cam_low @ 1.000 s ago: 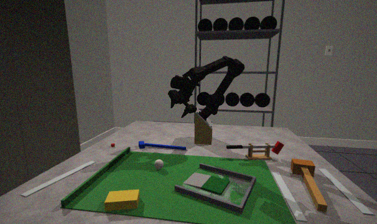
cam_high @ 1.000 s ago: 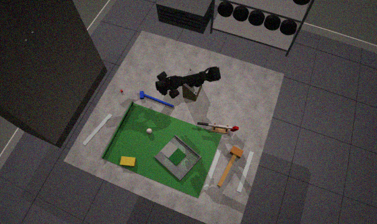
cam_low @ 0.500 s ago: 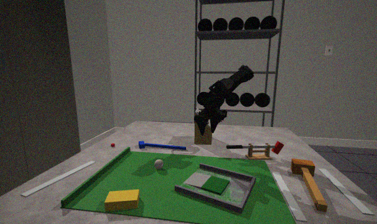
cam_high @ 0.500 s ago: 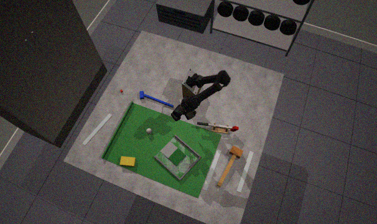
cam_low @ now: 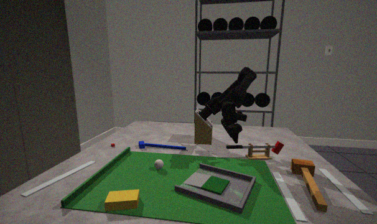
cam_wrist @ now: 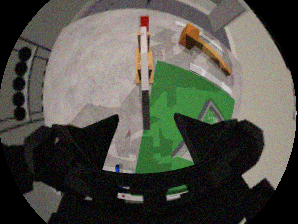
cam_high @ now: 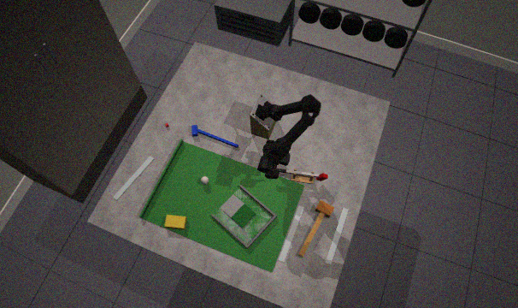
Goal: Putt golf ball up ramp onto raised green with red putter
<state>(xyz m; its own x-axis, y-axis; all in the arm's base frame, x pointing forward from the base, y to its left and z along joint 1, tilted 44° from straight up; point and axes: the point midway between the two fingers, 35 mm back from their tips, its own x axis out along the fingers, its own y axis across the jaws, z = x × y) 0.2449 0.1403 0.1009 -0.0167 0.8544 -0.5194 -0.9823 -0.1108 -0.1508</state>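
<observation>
Presently the claw (cam_low: 235, 139), spread wide and empty, hangs just above the red putter's (cam_low: 254, 146) dark handle end, behind the green; it should be lowered squarely astride the shaft.

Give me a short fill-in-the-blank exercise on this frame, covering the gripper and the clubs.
1. The gripper hangs over the red putter's dark grip with its fingers ____.
2. The red putter rests on a small wooden ____.
3. The golf ball lies on the ____ mat.
4. The club with the blue head lies ____ the mat.

Missing words: open; stand; green; off
</observation>
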